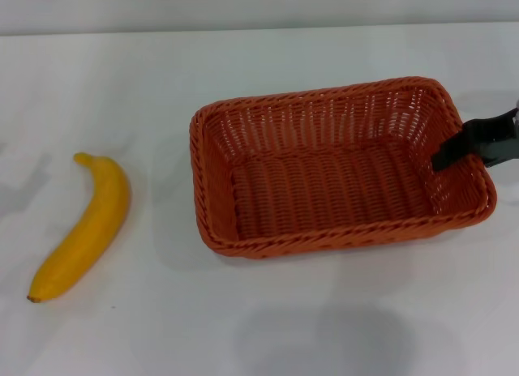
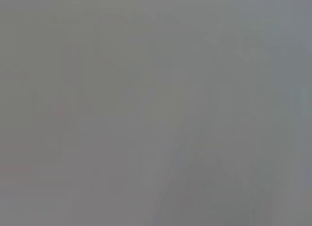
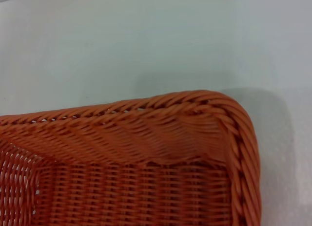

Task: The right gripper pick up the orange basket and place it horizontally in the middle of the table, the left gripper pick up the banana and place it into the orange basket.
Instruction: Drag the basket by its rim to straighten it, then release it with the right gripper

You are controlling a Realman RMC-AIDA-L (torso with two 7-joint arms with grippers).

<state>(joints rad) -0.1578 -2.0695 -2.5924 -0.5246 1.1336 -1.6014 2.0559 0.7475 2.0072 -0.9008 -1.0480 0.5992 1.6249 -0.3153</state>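
Basket first: your orange basket [image 1: 340, 169] sits on the white table [image 1: 259, 327] right of centre, long side running left to right, empty inside. Your right end effector [image 1: 478, 141] reaches in from the right edge, its black fingers straddling the basket's right rim, one inside the wall; whether they actually pinch the weave you cannot tell. The right wrist view shows a basket corner [image 3: 229, 119] close up. The banana [image 1: 85, 226] lies well apart, near left. Left end effector stays out of sight.
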